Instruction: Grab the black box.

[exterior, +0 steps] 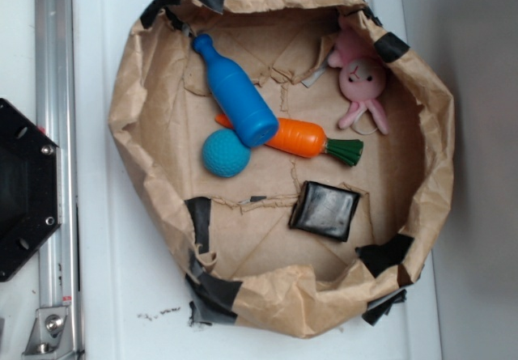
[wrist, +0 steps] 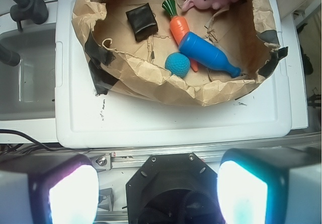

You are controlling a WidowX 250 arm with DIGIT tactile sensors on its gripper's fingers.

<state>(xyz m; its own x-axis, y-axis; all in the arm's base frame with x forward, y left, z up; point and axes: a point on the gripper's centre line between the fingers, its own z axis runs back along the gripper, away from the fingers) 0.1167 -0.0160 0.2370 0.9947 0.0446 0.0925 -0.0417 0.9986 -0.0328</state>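
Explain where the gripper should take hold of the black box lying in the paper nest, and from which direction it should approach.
Come straight down from above and close across two opposite straight edges of the black box. It lies flat on the floor of the paper nest, so its sides are the only graspable faces. It sits apart from the carrot and teal ball, leaving room for the fingers, probably.

A glossy white plastic tabletop [exterior: 121,287] is lit evenly; a silver aluminium rail [exterior: 57,174] is mounted at 9 o'clock — a grey wall [exterior: 477,93] is seen at 3 o'clock.
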